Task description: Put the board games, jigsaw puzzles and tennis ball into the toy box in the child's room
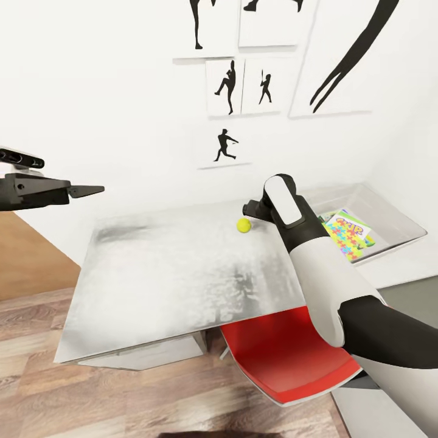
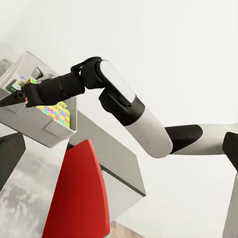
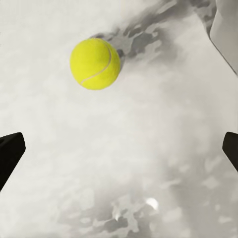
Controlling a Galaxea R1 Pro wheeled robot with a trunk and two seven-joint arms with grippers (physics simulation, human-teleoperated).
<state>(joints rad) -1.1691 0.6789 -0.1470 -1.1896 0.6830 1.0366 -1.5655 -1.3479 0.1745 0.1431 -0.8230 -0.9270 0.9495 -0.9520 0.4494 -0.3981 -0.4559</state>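
Tennis ball (image 1: 244,225) sits loose on the table (image 1: 170,274), just beside the toy box (image 1: 389,213), ahead of the right gripper (image 3: 119,148). Fingers spread wide, holding nothing. Risk: off-centre approach nudges it rolling. Left gripper (image 1: 85,191): open, empty.

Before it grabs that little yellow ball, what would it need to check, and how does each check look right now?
1. Small yellow-green tennis ball free on the pale grey-white table: ok.
2. Right gripper jaws open wide: ok.
3. Ball centred between the jaws: not ok, it sits ahead and off to one side.
4. Shallow grey toy box has room: ok, a bright jigsaw puzzle covers only part.
5. Left gripper out of the way: ok.
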